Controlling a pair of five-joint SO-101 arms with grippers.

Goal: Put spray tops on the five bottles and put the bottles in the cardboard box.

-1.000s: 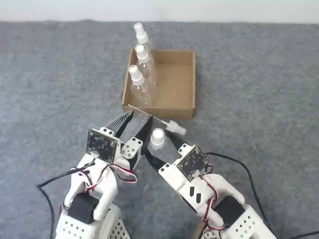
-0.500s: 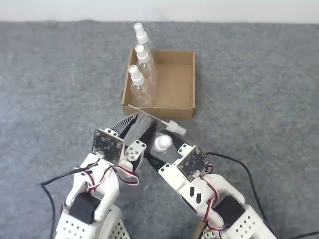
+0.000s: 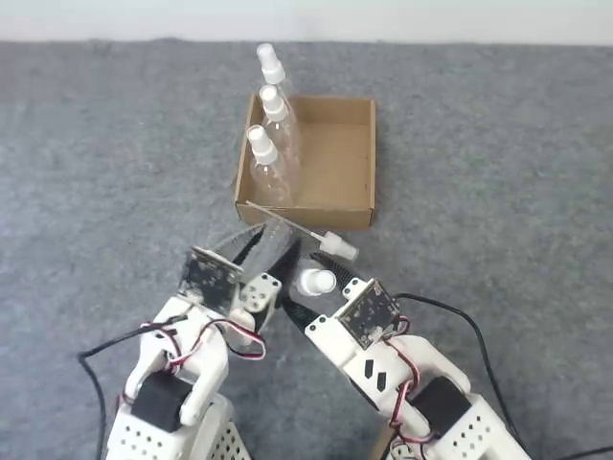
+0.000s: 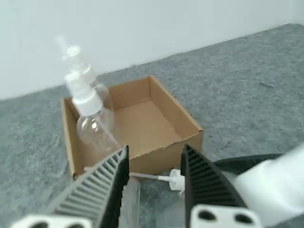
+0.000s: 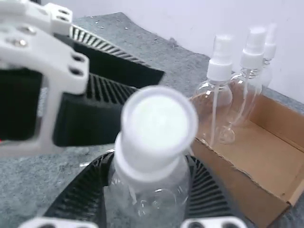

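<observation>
We see the right claw [image 5: 149, 166] gripping a bottle [image 5: 156, 123], its body mostly hidden; the left claw [image 4: 155, 153], open, has moved only slightly right.

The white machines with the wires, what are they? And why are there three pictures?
They are two robot arms sitting side by side at a grey table. One picture comes from a camera up high, looking down. The other two come from little cameras on each arm's wrist, so you see things up close. On the table is a cardboard box, with three spray bottles standing at its left side. A loose spray top with a thin tube lies in front of the box. The right arm's fingers squeeze a clear bottle with a white top. The left arm's fingers are open.
</observation>
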